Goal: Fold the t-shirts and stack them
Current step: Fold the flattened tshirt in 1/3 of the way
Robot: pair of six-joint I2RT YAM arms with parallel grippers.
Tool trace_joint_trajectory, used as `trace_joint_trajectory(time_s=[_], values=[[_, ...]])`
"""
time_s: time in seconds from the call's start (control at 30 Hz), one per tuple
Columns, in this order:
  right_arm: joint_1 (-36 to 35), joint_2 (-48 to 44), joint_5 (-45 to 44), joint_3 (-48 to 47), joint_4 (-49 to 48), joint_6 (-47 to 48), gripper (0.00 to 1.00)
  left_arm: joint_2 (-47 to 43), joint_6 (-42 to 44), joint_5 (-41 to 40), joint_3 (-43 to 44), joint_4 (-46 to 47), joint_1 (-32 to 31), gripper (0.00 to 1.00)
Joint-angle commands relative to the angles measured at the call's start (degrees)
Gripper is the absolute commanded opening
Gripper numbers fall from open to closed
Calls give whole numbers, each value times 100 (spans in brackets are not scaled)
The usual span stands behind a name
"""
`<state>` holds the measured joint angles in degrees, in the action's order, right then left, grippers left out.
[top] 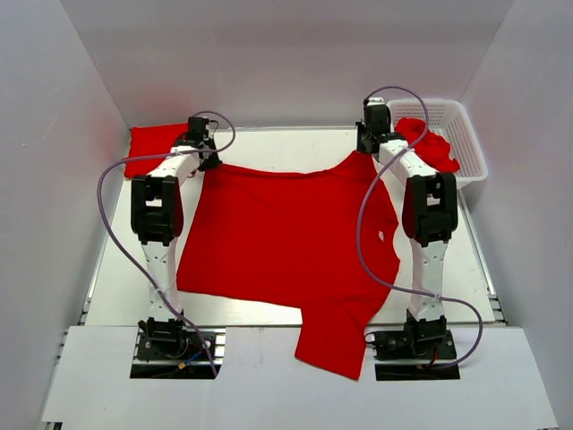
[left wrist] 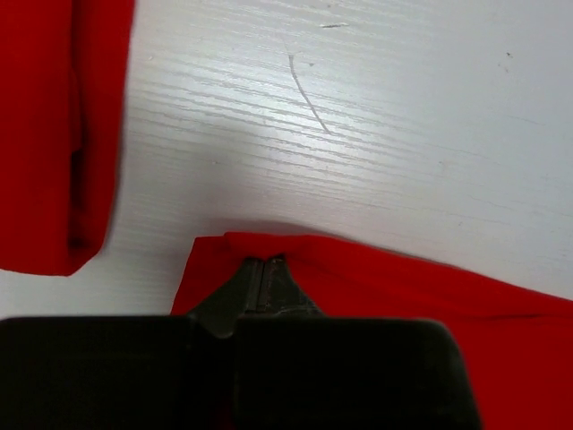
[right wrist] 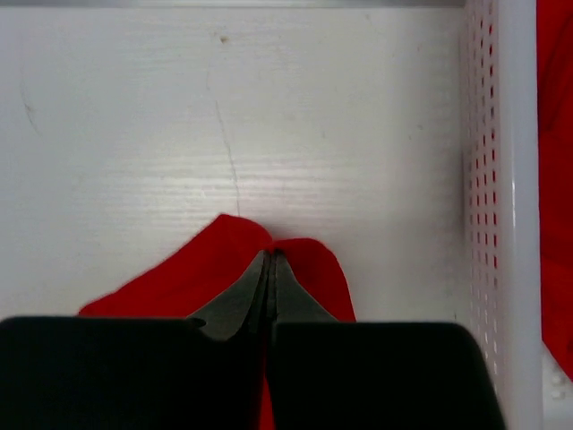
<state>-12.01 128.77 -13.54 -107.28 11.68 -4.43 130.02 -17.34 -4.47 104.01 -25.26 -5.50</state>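
A big red t-shirt (top: 286, 242) lies spread over the middle of the table, one sleeve hanging past the near edge. My left gripper (top: 208, 159) is shut on its far left corner (left wrist: 269, 251), fingers pinched over the cloth edge. My right gripper (top: 365, 148) is shut on the far right corner, and the cloth (right wrist: 224, 255) bunches up around its closed fingers (right wrist: 286, 291). A folded red t-shirt (top: 152, 148) rests at the far left, and its edge (left wrist: 54, 134) fills the left side of the left wrist view. More crumpled red t-shirts (top: 430, 143) sit in the basket.
A white plastic lattice basket (top: 470, 134) stands at the far right corner; its wall (right wrist: 497, 197) is close to the right of my right gripper. White enclosure walls ring the table. Purple cables loop beside both arms.
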Motion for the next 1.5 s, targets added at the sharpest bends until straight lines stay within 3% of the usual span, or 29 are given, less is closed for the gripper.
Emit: trace_joint_trajectory(time_s=[0.0,0.17,0.43,0.73,0.83,1.2,1.47], values=[[32,-879,-61,276,264,-128,0,-485,187,210,-55,47,66,0],[32,-2115,-70,1252,458,-409,0,-1196,187,315,-617,-94,119,0],[14,-3849,510,3589,738,-814,0,-1996,187,456,-1568,-216,119,0],[-3,-5842,747,4936,1249,-1262,0,-2797,73,281,-2595,-261,172,0],[-12,-6257,1264,5349,1415,-1385,0,-2973,-75,70,-2903,-322,172,0],[-3,-7154,1784,6086,1961,-1825,0,-3351,-384,-151,-3360,-647,338,0],[-3,-7252,1714,6500,2154,-2140,0,-3334,-524,-309,-3475,-875,391,0]])
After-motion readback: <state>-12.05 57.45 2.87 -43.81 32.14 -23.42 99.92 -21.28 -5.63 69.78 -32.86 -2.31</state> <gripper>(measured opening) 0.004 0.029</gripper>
